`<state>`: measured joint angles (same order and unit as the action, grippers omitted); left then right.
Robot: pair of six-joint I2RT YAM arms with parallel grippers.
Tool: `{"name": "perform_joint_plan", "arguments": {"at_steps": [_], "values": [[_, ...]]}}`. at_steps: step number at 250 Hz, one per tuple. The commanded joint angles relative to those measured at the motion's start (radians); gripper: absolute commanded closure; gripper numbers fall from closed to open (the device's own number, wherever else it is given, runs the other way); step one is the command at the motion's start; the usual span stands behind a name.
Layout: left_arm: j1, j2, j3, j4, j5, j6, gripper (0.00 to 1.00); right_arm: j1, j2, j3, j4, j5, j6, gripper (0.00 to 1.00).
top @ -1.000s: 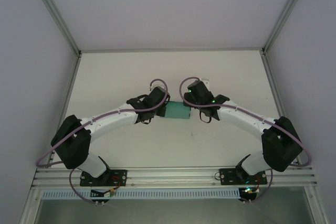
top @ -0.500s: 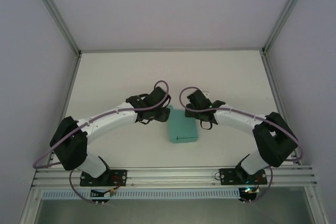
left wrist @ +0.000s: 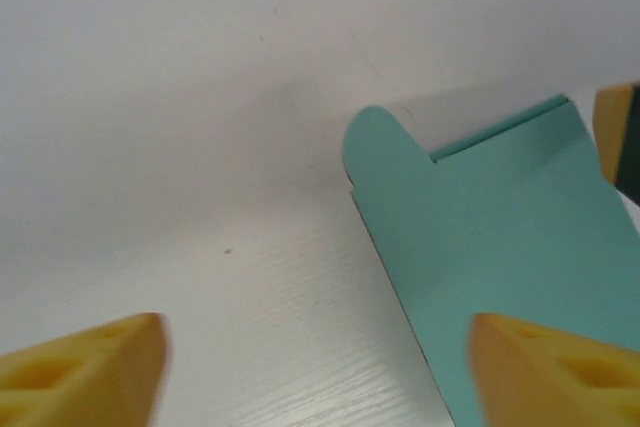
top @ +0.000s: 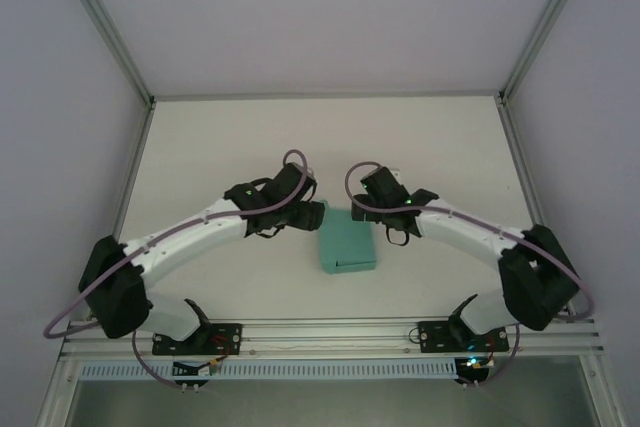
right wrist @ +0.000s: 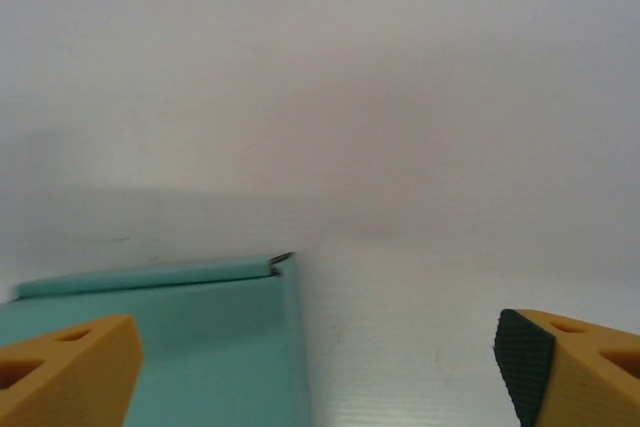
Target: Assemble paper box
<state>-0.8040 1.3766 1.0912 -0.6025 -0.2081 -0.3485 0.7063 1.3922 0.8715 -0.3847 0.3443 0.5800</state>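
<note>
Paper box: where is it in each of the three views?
Top external: paper box lies flat at the centre of the white table, toward the near edge.
Left wrist: paper box in the right half, rounded tab at top.
Right wrist: paper box in the lower left corner.
Shared landmark: the white table under it.

Teal-green thin-card paper box [top: 347, 242], a second ago held up between both arms, now lies flat on white counter [top: 240, 137]. Left fingers [left wrist: 85, 372] and right fingers [right wrist: 65, 372] opened wide, let go. Left arm pulled back.
</note>
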Motion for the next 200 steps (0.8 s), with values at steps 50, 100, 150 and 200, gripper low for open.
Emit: {"name": "perform_joint_plan", "arguments": {"at_steps": [50, 100, 150, 200], "values": [[0.161, -0.086, -0.135, 0.073, 0.121, -0.084, 0.0, 0.048, -0.126, -0.057, -0.178, -0.211, 0.087, 0.13], [0.165, -0.021, -0.177, 0.255, 0.44, -0.101, 0.0, 0.044, -0.079, -0.132, -0.142, -0.287, 0.106, 0.25], [0.164, 0.112, -0.188, 0.334, 0.567, -0.149, 0.0, 0.019, 0.064, -0.13, 0.018, -0.336, 0.055, 0.32], [0.161, 0.193, -0.235, 0.361, 0.541, -0.191, 0.13, -0.014, 0.14, -0.151, 0.145, -0.414, 0.081, 0.37]]}}
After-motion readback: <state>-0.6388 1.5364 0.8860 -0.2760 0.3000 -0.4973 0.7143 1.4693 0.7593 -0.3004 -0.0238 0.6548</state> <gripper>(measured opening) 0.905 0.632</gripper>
